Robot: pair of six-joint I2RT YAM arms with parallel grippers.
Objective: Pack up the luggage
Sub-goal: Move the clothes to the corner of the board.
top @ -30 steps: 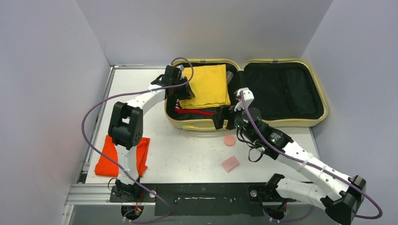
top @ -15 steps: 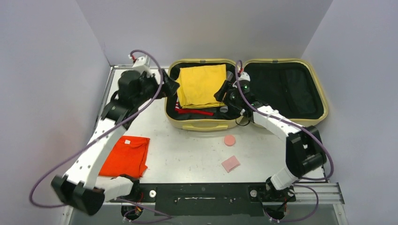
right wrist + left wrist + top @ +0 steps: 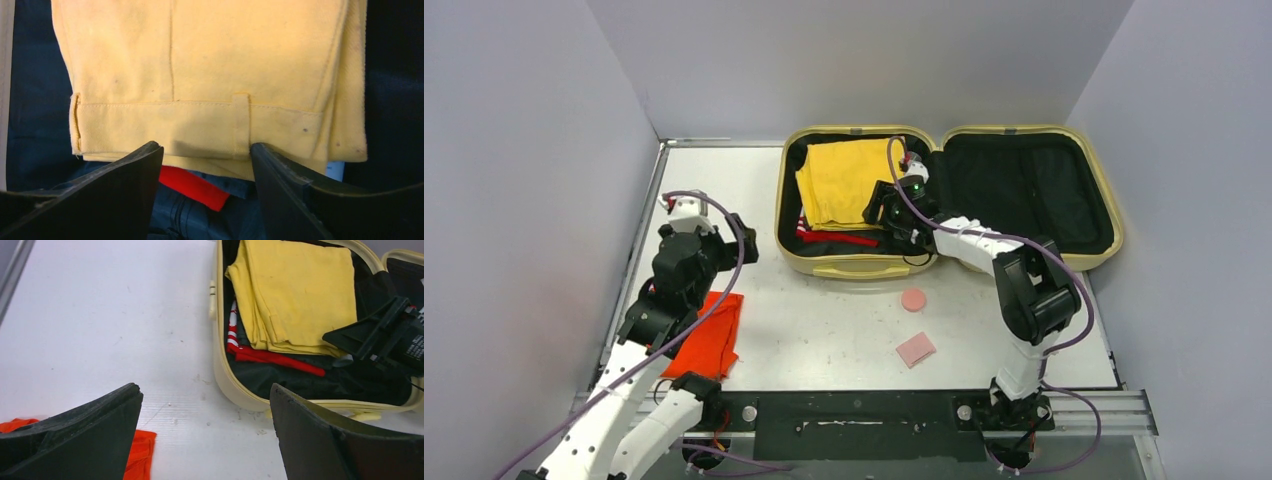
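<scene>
The white table top [image 3: 824, 320] fills the middle of the overhead view, with grey walls at left, back and right. Its widest bare stretch runs left of and below the small pale yellow hard-shell suitcase [image 3: 849, 266]. This suitcase lies open flat at upper centre, packed half on the left, black-lined lid on the right, near the right wall.

A folded yellow fabric garment [image 3: 844, 185] tops the packed half. A folded orange cloth [image 3: 709, 340] lies at lower left, partly under my left arm.

My left gripper [image 3: 205, 390] hangs over bare table left of the suitcase, jaws spread wide, holding nothing. My right gripper [image 3: 206, 146] sits inside the packed half at the garment's hem, jaws apart, clamping nothing.

Only my right wrist view shows the hem's belt loop and blue denim beneath. Only the overhead view shows a pink square pad [image 3: 915, 349] and a pink round disc [image 3: 913, 299] below the suitcase.
</scene>
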